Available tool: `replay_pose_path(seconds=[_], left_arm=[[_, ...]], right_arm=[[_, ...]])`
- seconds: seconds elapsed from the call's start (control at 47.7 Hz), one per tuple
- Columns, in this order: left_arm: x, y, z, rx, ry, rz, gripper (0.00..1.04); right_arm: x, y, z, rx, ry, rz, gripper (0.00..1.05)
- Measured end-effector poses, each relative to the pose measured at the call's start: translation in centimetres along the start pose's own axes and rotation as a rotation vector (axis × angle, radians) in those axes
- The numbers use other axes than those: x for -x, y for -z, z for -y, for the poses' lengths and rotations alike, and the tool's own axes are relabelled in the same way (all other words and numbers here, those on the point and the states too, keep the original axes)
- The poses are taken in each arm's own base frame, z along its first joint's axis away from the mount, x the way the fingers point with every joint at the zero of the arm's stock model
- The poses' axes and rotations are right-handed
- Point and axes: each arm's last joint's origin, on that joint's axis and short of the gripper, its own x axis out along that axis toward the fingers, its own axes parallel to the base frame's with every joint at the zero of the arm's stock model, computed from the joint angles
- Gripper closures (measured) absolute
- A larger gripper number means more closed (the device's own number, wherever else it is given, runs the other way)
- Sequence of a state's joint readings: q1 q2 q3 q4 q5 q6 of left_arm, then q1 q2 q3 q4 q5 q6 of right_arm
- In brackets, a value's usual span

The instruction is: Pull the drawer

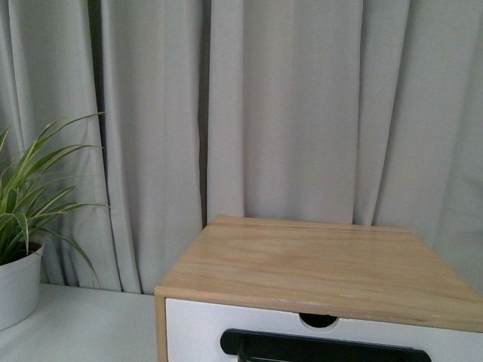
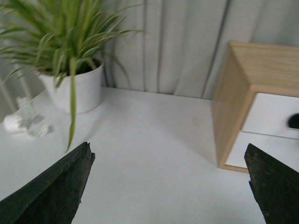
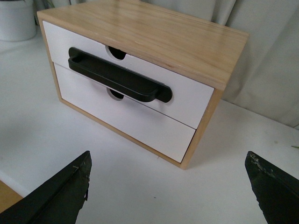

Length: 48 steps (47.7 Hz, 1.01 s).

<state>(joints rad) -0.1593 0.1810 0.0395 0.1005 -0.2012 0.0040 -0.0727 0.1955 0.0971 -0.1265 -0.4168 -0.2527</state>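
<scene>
A light wooden cabinet [image 3: 154, 32] stands on the white table. Its upper drawer [image 3: 187, 95] has a white front, a long black bar handle [image 3: 119, 77] and a half-round notch [image 3: 117, 52] in its upper edge, and it sits shut, flush with the cabinet. A second white drawer front [image 3: 135, 123] lies below it. The front view shows the drawer [image 1: 192, 332] and the handle [image 1: 317, 348] at the bottom edge. My right gripper [image 3: 168, 179] hangs open in front of the cabinet, apart from it. My left gripper [image 2: 168, 175] is open over bare table, left of the cabinet [image 2: 231, 102].
A spider plant in a white pot [image 2: 74, 86] stands at the table's left, also seen in the front view as the pot [image 1: 16, 290]. A small clear object [image 2: 25, 121] lies beside it. Grey curtains [image 1: 287, 105] hang behind. The table's near edge [image 3: 9, 184] shows by the right gripper.
</scene>
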Motion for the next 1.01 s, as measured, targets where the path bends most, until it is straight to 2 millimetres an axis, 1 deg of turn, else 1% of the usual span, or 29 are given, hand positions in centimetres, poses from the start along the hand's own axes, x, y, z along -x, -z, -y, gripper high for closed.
replay_pose_path(seconds=[0.084, 0.126, 0.21, 0.293, 0.398, 0.524, 0.754, 0.838, 1.006], left_arm=[[-0.5, -1.2, 0.6, -0.073, 0.111, 0.027, 0.06], [-1.0, -1.9, 1.0, -0.135, 0.199, 0.029, 0.06], [-2.3, -2.3, 2.1, -0.286, 0.448, 0.012, 0.06], [-3.7, -2.8, 3.2, -0.376, 0.648, 0.018, 0.06], [-5.7, -3.7, 4.7, -0.504, 0.771, 0.005, 0.06], [-7.2, -3.4, 6.5, -0.607, 0.893, -0.018, 0.06], [-9.0, -3.4, 9.5, -0.681, 1.012, -0.015, 0.06], [-10.1, -3.5, 10.9, -0.708, 1.048, -0.022, 0.06], [-11.7, -3.3, 12.1, -0.742, 1.076, -0.051, 0.06]], right_arm=[[-0.4, -0.7, 0.2, 0.065, -0.031, -0.027, 0.09], [-0.8, -1.0, 0.4, 0.107, -0.062, -0.052, 0.09], [-1.6, -2.0, 0.9, 0.184, -0.127, -0.084, 0.09], [-2.4, -3.0, 1.4, 0.246, -0.193, -0.113, 0.09], [-3.1, -3.8, 1.8, 0.329, -0.247, -0.12, 0.09], [-3.8, -4.1, 2.2, 0.405, -0.274, -0.132, 0.09], [-5.5, -3.6, 2.5, 0.488, -0.309, -0.178, 0.09], [-6.5, -3.4, 2.3, 0.535, -0.33, -0.186, 0.09], [-7.6, -3.3, 1.9, 0.592, -0.34, -0.193, 0.09]])
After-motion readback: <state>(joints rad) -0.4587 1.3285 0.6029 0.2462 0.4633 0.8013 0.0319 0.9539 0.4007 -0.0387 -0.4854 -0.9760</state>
